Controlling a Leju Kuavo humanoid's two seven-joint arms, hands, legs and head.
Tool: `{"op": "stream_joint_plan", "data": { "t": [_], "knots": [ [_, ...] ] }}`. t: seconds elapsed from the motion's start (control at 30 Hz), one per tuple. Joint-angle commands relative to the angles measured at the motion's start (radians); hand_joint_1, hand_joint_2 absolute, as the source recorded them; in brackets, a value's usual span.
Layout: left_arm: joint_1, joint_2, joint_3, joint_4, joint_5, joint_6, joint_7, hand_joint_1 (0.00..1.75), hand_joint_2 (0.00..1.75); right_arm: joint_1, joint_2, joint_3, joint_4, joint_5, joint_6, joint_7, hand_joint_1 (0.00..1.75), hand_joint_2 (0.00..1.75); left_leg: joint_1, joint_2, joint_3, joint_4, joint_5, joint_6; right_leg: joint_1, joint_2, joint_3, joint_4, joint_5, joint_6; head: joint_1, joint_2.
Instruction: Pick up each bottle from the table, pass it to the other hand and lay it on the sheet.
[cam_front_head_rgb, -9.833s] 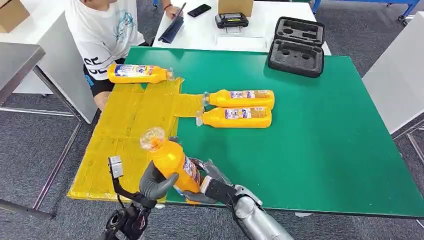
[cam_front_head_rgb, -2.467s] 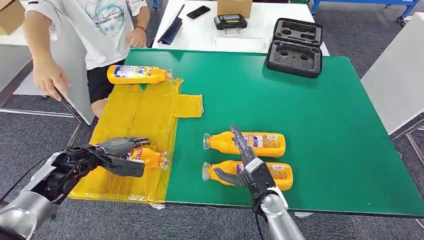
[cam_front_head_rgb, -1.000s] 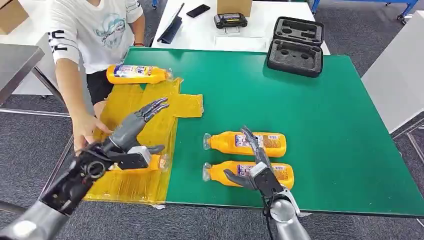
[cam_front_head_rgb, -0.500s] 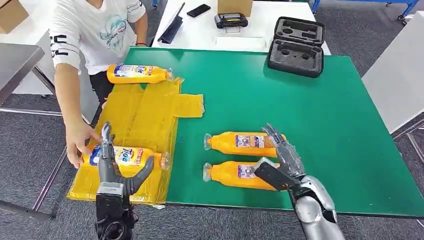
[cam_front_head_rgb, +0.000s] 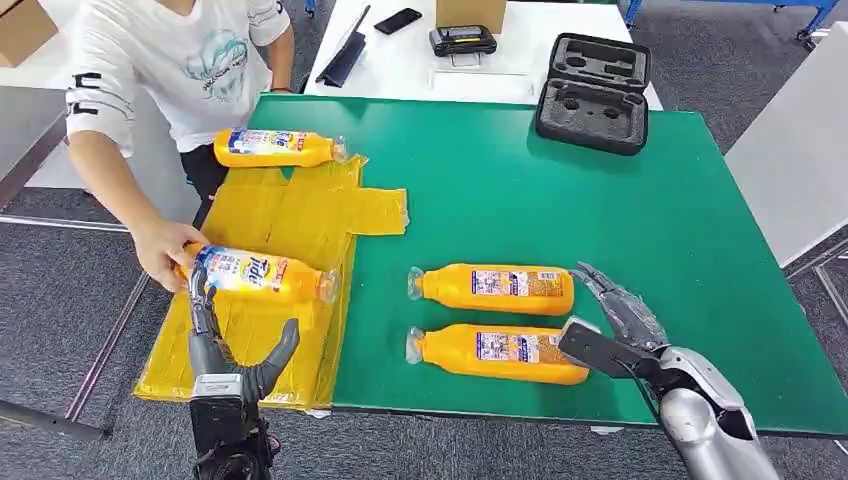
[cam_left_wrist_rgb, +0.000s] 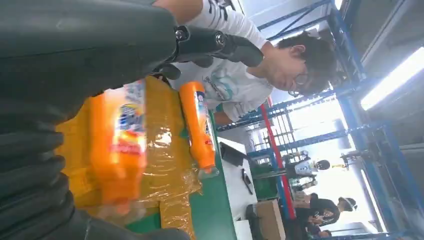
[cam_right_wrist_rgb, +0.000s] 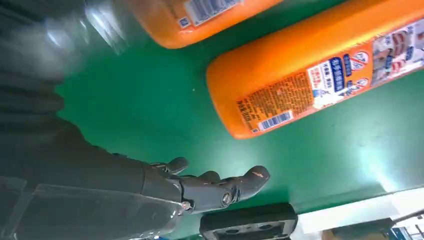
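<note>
A: Status, left to right?

B: Left hand (cam_front_head_rgb: 225, 345) is seen raised at the near edge of the yellow sheet (cam_front_head_rgb: 290, 215), fingers spread, nothing held. Just beyond its fingertips a bottle on the sheet (cam_front_head_rgb: 258, 275) is being touched at its base end by a person's hand (cam_front_head_rgb: 165, 250). Whether that bottle is lying flat or lifted cannot be told.

A: Other bottles?

B: A far bottle (cam_front_head_rgb: 275, 148) is seen well beyond the left hand, at the sheet's far edge, partly on it. Two are judged laid so far.

A: Remaining?

B: Two are left on the green table (cam_front_head_rgb: 650, 190), well to the right of the left hand. The farther table bottle (cam_front_head_rgb: 492, 288) and the nearer table bottle (cam_front_head_rgb: 498, 352) lie side by side, caps toward the sheet.

A: Right hand?

B: Right hand (cam_front_head_rgb: 615, 325) is placed at the base ends of both, fingers spread, nothing gripped. Contact cannot be confirmed. Next pick is judged to be one of these two.
</note>
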Motion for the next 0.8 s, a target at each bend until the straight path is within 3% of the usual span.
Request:
{"op": "stream_joint_plan", "data": {
  "t": [0.03, 0.17, 0.33, 0.37, 0.43, 0.6, 0.8],
  "knots": [
    [-0.033, 0.015, -0.009, 0.051, -0.006, 0.054, -0.015, 0.00, 1.75, -0.082, -0.062, 0.129, 0.065, -0.050, 0.021, -0.015, 0.00, 1.75, 0.000, 0.003, 0.008, -0.001, -0.003, -0.002, 0.000, 0.003, 0.008, -0.001, -0.002, -0.002, 0.000, 0.000],
    [-0.026, 0.016, -0.021, 0.030, -0.019, 0.071, -0.027, 0.00, 1.75, -0.099, -0.076, 0.137, 0.064, -0.073, 0.024, -0.027, 0.00, 1.75, 0.000, 0.002, 0.002, -0.001, 0.000, -0.001, 0.000, 0.001, 0.002, -0.001, 0.000, -0.001, 0.000, 0.000],
    [-0.026, 0.016, -0.021, 0.030, -0.019, 0.071, -0.027, 0.00, 1.75, -0.099, -0.076, 0.137, 0.064, -0.073, 0.024, -0.027, 0.00, 1.75, 0.001, 0.003, 0.009, -0.001, -0.003, -0.002, 0.000, 0.003, 0.009, -0.001, -0.002, -0.002, 0.000, 0.000],
    [-0.026, 0.016, -0.021, 0.030, -0.019, 0.071, -0.027, 0.00, 1.75, -0.099, -0.076, 0.137, 0.064, -0.073, 0.024, -0.027, 0.00, 1.75, 0.000, 0.001, 0.002, -0.001, 0.000, -0.001, 0.000, 0.001, 0.003, -0.001, 0.000, -0.001, 0.000, 0.000],
    [-0.025, 0.004, -0.013, 0.022, -0.055, 0.071, -0.046, 0.00, 1.75, -0.123, -0.094, 0.169, 0.076, -0.096, 0.029, -0.036, 0.00, 1.75, 0.000, 0.001, 0.005, -0.001, -0.001, -0.001, 0.000, 0.001, 0.005, -0.001, -0.001, -0.002, 0.000, 0.000],
    [-0.033, -0.026, 0.007, 0.011, -0.125, 0.071, -0.044, 0.00, 1.75, -0.211, -0.034, 0.229, 0.148, -0.097, 0.014, -0.049, 0.00, 1.75, 0.000, 0.006, 0.006, 0.000, -0.002, -0.001, 0.000, 0.006, 0.005, -0.001, 0.000, -0.002, 0.000, 0.000],
    [-0.016, -0.027, 0.007, 0.002, -0.138, 0.071, -0.046, 0.00, 1.75, -0.168, -0.035, 0.247, 0.082, -0.098, -0.023, -0.053, 0.00, 1.75, 0.001, 0.003, 0.006, -0.001, -0.001, -0.001, 0.000, 0.002, 0.006, -0.001, -0.001, -0.002, 0.000, 0.000]
  ]
}}
